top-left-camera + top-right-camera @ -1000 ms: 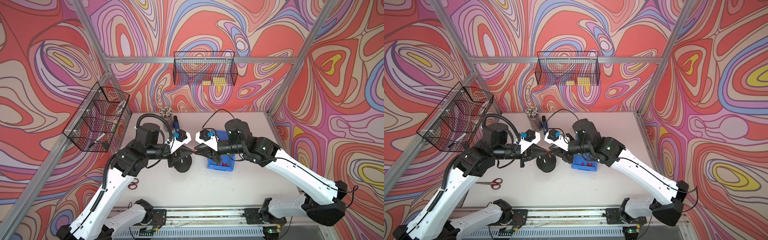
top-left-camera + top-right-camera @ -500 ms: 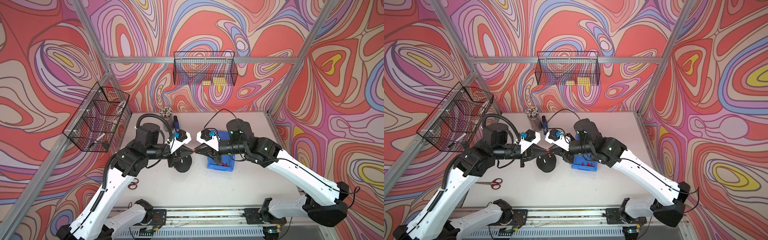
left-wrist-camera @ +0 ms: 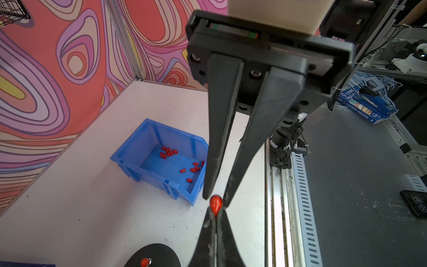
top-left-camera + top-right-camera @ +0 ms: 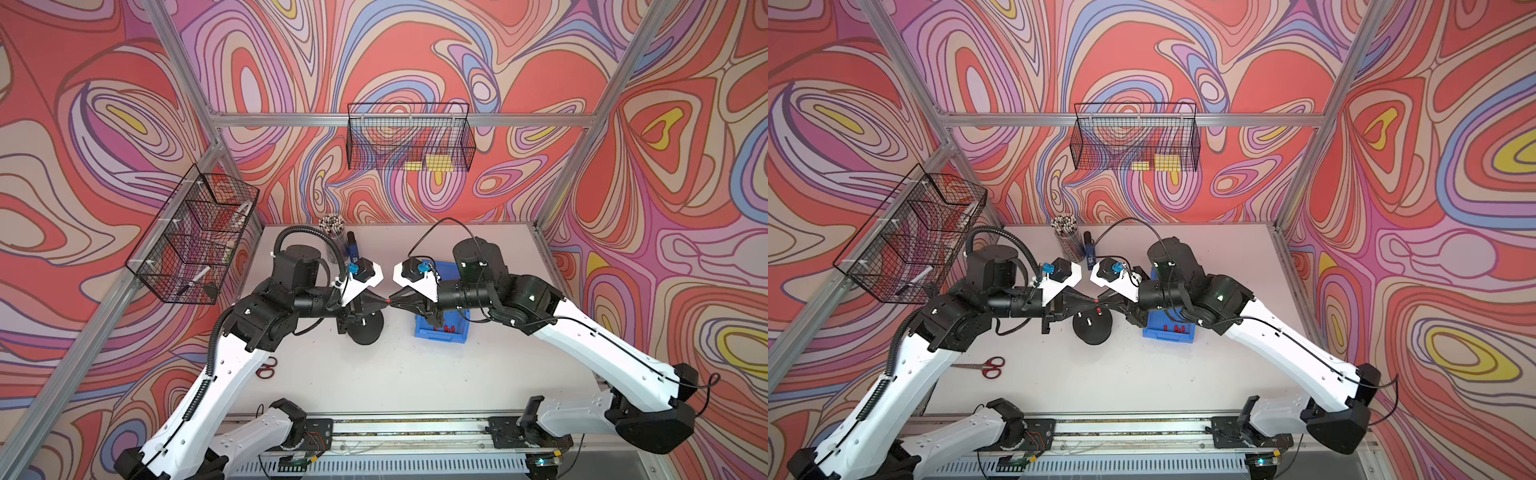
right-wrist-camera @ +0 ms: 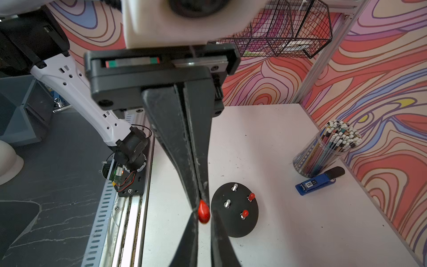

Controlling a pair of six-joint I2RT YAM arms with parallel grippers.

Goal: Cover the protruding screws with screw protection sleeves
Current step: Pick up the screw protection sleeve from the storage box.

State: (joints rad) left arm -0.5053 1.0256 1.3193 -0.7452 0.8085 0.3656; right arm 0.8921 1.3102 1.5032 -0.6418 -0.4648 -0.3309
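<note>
Top views, both: show left claw point(image 4: 384, 300) and right claw point(image 4: 393, 300) set tip to tip above the table point(image 4: 415, 374), with one red sleeve point(image 4: 389, 300) between them, near the black base point(image 4: 365, 332). Leave the blue bin point(image 4: 440, 336) half hidden under the right arm.

Left wrist view: shows left claw pressed together, pinching the red sleeve by one end, and right claw slightly spread around the free end; cannot tell if pressing. Shows also many loose sleeves point(image 3: 167, 151) lying in the bin, more than from above.

Right wrist view: only here all four screws point(image 5: 227, 203), upright on the base, two capped in red, two bare.
</note>
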